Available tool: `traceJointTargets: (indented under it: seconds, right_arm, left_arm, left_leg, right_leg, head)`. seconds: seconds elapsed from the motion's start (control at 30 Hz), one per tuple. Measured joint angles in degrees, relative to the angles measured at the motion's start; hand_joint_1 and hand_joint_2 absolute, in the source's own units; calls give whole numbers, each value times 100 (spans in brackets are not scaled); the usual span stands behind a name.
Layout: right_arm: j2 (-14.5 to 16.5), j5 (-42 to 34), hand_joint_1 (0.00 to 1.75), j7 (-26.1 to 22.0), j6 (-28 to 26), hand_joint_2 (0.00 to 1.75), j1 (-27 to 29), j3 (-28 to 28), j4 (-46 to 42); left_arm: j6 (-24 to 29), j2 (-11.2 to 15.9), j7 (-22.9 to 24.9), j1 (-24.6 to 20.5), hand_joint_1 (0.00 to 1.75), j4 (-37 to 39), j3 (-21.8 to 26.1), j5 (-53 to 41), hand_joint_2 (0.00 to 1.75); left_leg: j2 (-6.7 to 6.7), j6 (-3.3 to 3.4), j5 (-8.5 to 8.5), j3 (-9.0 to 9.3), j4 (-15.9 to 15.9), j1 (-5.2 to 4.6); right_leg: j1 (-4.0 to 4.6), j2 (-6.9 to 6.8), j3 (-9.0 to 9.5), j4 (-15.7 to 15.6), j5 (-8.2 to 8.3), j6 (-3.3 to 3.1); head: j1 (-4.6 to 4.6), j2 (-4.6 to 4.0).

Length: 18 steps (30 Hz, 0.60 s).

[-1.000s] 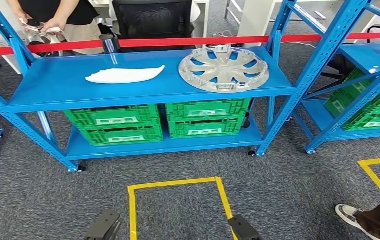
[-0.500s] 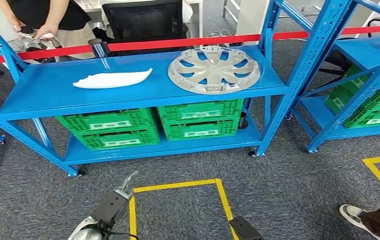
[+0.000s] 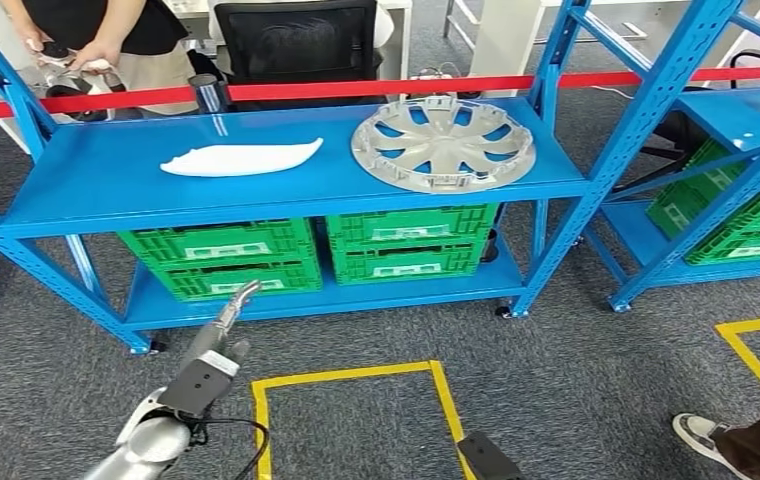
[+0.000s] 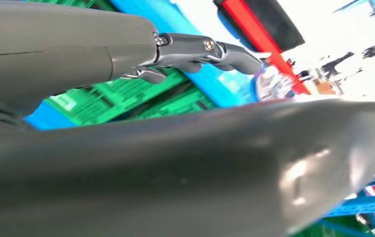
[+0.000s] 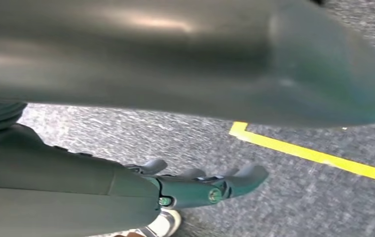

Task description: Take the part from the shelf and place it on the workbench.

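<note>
Reach step: the left robot hand [image 3: 218, 345] is raised, fingers apart and empty, well below the shelf [image 3: 106, 190]. The white part [image 3: 241, 157] lies up ahead of it, probably the target. Right robot hand [image 5: 195, 185] hangs loosely open.

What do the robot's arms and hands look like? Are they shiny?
Yes, partly. The left arm is rounded shiny silver, with a thin black cable looping beside it. The left hand has a dark grey blocky back and slim metal-grey fingers with small screws. The right hand is grey too, with a smooth, thick thumb.
</note>
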Motion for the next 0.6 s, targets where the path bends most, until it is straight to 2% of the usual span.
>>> traceJointTargets:
  seconds: [0.03, 0.1, 0.13, 0.17, 0.2, 0.3, 0.33, 0.4, 0.47, 0.5, 0.53, 0.57, 0.6]
  right_arm:
    - [-9, -7, 0, -12, 7, 0, 7, 0, 0]
    - [-33, -10, 0, -34, 9, 0, 7, 0, 0]
    - [-42, -10, 0, -40, 12, 0, 3, 0, 0]
    - [-48, -9, 0, -43, 18, 0, -2, 0, 0]
    - [-51, -8, 0, -40, 23, 0, -2, 0, 0]
    - [-61, 7, 0, -35, 29, 0, 5, 1, -1]
    - [-64, 13, 0, -35, 26, 0, 4, 1, -1]
    - [-66, 23, 0, -35, 18, 0, 1, 3, -2]
    - [-67, 31, 0, -32, 8, 0, 3, 5, -1]
    - [-68, 35, 0, -30, 5, 0, 5, 8, -1]
    - [-68, 39, 0, -27, 3, 0, 6, 12, -1]
    - [-69, 44, 0, -28, 3, 0, 7, 16, -2]
    - [-69, 48, 0, -34, 3, 0, 6, 20, -3]
  left_arm:
    - [-4, 8, 19, 3, 0, -119, 48, -35, 0]
    - [-8, 20, 49, 4, 0, -366, 145, -106, 0]
    - [-8, 24, 71, 3, 0, -490, 197, -143, 0]
    - [-8, 28, 94, 1, 0, -607, 250, -178, 0]
    - [-9, 31, 112, -2, 0, -710, 298, -206, 0]
    - [-10, 37, 128, -8, 0, -984, 415, -278, 0]
    - [-9, 38, 128, -12, 0, -1088, 451, -308, 0]
    - [-9, 39, 146, -14, 0, -1308, 512, -388, 0]
    - [8, 42, 173, 16, 0, -1478, 545, -499, 0]
    - [38, 44, 182, 38, 0, -1561, 560, -580, 0]
    - [92, 50, 188, 54, 0, -1654, 575, -690, 0]
    - [172, 61, 204, 63, 0, -1748, 589, -822, 0]
    - [266, 74, 226, 66, 0, -1845, 603, -967, 0]
  left_leg:
    - [-2, -7, -16, 16, 5, 2]
    - [-7, -44, -70, 64, 31, 11]
    - [-11, -76, -104, 77, 60, 4]
    - [-14, -108, -131, 84, 79, -5]
    - [-16, -139, -149, 83, 88, -15]
    - [-16, -233, -186, 93, 90, -13]
    - [-16, -268, -248, 59, 184, -6]
    - [-15, -323, -519, -193, 722, 6]
    - [-14, -349, -804, -594, 1475, 12]
    - [-14, -350, -827, -734, 1694, 13]
    - [-15, -341, -725, -770, 1692, 12]
    - [-15, -321, -518, -698, 1467, 11]
    - [-15, -290, -257, -545, 1079, 7]
  right_leg:
    - [-8, -2, -4, -68, 134, 7]
    - [-31, -19, 283, -769, 586, 12]
    - [-31, -27, 453, -1146, 742, 3]
    - [-30, -31, 568, -1401, 818, -22]
    - [-23, -31, 618, -1516, 816, -54]
    - [-16, -17, 634, -1539, 785, -174]
    - [-23, -17, 651, -1550, 781, -210]
    - [-36, -22, 692, -1563, 762, -265]
    - [-33, -23, 723, -1562, 732, -293]
    - [-31, -19, 741, -1561, 716, -298]
    - [-30, -12, 766, -1561, 698, -296]
    - [-27, -4, 801, -1560, 676, -290]
    - [-25, 3, 840, -1561, 651, -278]
  head:
    - [1, 0]
    - [1, 0]
    - [2, 0]
    - [0, 1]
    - [-1, 0]
    - [-4, 1]
    - [-7, 1]
    - [-14, 1]
    - [-17, 0]
    - [-17, 0]
    - [-17, 1]
    - [-17, 1]
    - [-17, 0]
